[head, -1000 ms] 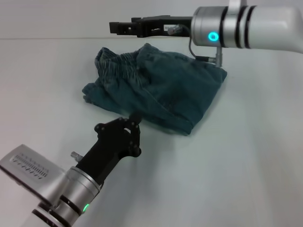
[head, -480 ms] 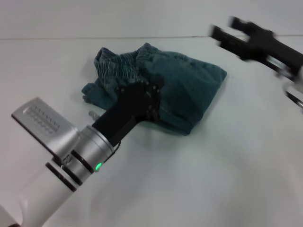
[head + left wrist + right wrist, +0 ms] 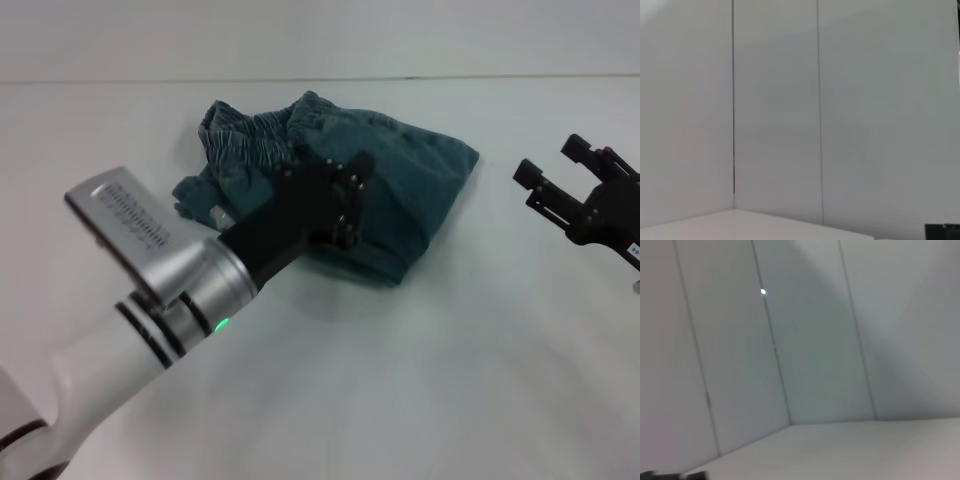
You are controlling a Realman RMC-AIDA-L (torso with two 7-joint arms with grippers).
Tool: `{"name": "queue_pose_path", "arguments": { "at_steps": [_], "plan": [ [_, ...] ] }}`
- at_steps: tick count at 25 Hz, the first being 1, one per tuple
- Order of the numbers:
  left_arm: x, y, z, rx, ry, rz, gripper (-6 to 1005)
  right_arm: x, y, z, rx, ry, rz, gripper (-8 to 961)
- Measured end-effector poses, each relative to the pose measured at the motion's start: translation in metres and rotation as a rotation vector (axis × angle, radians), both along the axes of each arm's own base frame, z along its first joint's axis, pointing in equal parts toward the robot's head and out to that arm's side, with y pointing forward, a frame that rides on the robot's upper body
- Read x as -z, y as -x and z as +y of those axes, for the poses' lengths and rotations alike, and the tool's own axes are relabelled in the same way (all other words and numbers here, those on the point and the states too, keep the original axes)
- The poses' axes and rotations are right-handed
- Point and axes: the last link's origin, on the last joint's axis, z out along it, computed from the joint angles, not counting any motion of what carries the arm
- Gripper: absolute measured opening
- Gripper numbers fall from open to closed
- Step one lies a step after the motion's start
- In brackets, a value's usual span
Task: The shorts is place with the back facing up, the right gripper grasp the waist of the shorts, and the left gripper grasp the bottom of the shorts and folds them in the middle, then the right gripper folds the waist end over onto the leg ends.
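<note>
Since half a second ago the right gripper [image 3: 560, 185] has dropped from the far right corner to a spot above mid-height at the right edge of the head view, well apart from the denim shorts [image 3: 400, 190], and the left gripper [image 3: 345, 195] has pushed a little further forward over the cloth. The shorts themselves lie where they lay a second ago, a blue bundle on the white table [image 3: 420, 380], not yet neatly folded, with the gathered elastic waist [image 3: 250, 130] showing at the far left of the heap and a smooth folded edge toward the near right. The right gripper holds nothing: its two black fingers [image 3: 535, 178] stand spread, released, pointing left toward the shorts with bare table between. The left arm comes in from the near left, its silver wrist with a green light low in the head view, and its black claw sits in front of the middle of the shorts; whether it touches or hovers over the cloth cannot be told, but its fingers are clenched. Both wrist views show only pale wall panels and a strip of table edge, with no shorts in them
</note>
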Motion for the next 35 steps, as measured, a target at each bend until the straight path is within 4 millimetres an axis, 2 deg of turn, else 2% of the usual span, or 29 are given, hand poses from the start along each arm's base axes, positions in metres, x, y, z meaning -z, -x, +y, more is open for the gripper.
{"name": "queue_pose_path", "arguments": {
  "at_steps": [6,11,14,18,23,26,31,35],
  "plan": [
    [0.003,0.001,-0.003,0.037,0.071,0.031,2,0.005,0.005,-0.015,-0.117,0.068,-0.071,843],
    [-0.012,0.027,-0.002,0.027,0.247,0.093,61,0.000,0.011,-0.009,-0.190,0.209,-0.164,847],
    [-0.024,0.047,0.001,-0.042,0.249,0.118,104,-0.001,0.018,-0.001,-0.185,0.249,-0.192,850],
    [-0.035,0.067,-0.003,-0.096,0.223,0.133,163,0.003,0.024,0.008,-0.182,0.275,-0.226,935],
    [-0.041,0.076,-0.008,-0.117,0.205,0.131,386,0.005,0.028,0.012,-0.179,0.281,-0.221,956],
    [-0.041,0.077,-0.009,-0.121,0.205,0.128,623,0.006,0.028,0.014,-0.171,0.281,-0.224,956],
    [-0.043,0.078,-0.009,-0.125,0.208,0.118,844,0.008,0.026,0.015,-0.153,0.283,-0.236,956],
    [-0.043,0.078,-0.010,-0.128,0.207,0.116,912,0.010,0.025,0.015,-0.148,0.289,-0.238,956]
  ]
}}
